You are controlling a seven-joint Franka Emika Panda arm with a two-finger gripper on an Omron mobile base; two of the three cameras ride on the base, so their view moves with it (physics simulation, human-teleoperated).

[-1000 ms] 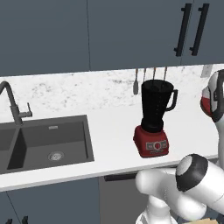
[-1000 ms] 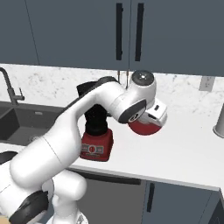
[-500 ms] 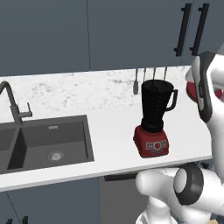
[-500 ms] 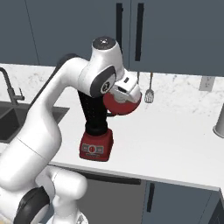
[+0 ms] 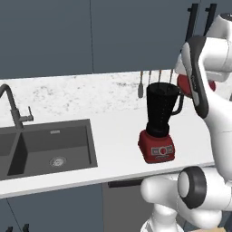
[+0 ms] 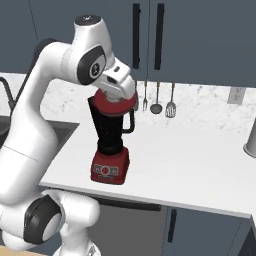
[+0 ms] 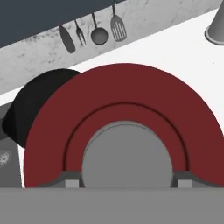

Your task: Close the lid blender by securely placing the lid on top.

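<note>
Four utensils (image 6: 157, 98) hang above the white counter (image 6: 190, 165); the gripper (image 6: 120, 95) grasps the lid (image 6: 116, 105).

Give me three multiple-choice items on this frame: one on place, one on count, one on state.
1. Where is the round red lid with the grey knob?
A. In the sink
B. Held at the top of the black blender jar
C. On the counter beside the red base

2. How many utensils hang on the wall in the right base view?
A. Four
B. One
C. Six

3. What is the gripper doing?
A. Open, empty
B. Shut on the lid
C. Pressing a button

Answers: 1 B, the lid sits at the jar's mouth, not fully centred in the hand view. 2 A, four hang beside the arm. 3 B, its fingers flank the knob.
</note>
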